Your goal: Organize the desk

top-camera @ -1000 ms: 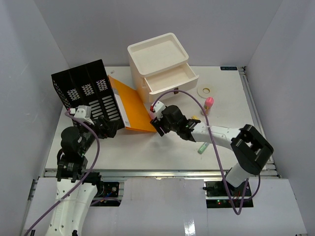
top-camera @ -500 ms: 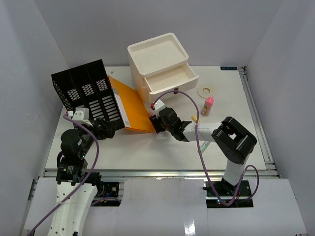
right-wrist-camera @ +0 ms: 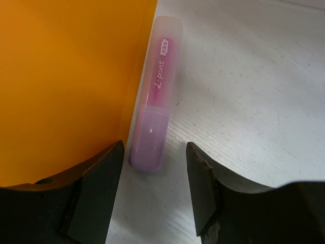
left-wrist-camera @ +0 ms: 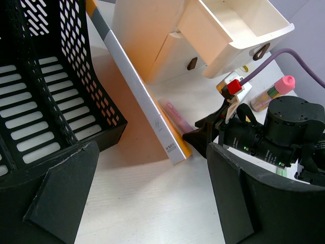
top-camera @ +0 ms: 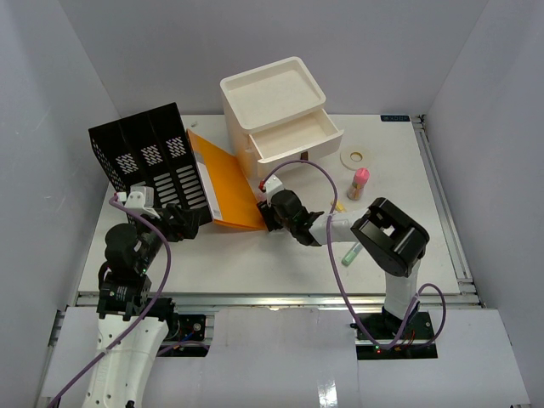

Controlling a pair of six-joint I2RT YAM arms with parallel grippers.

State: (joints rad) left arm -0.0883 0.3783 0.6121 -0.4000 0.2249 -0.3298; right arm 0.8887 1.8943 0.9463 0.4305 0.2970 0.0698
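The white desk holds an orange folder leaning against a black file rack. A pink highlighter lies on the desk along the folder's right edge. My right gripper is open and low over the desk. In the right wrist view the highlighter's near end lies just ahead of its fingertips, between their lines and not touched. My left gripper is open and empty in front of the rack; in the left wrist view it faces the folder's corner.
A cream drawer box with one drawer pulled out stands at the back. A tape roll, a pink glue stick and a green marker lie on the right. A purple cable loops over the right arm.
My right gripper has slid a little left toward the folder's edge and its elbow has folded in leftward. The left arm has barely moved.
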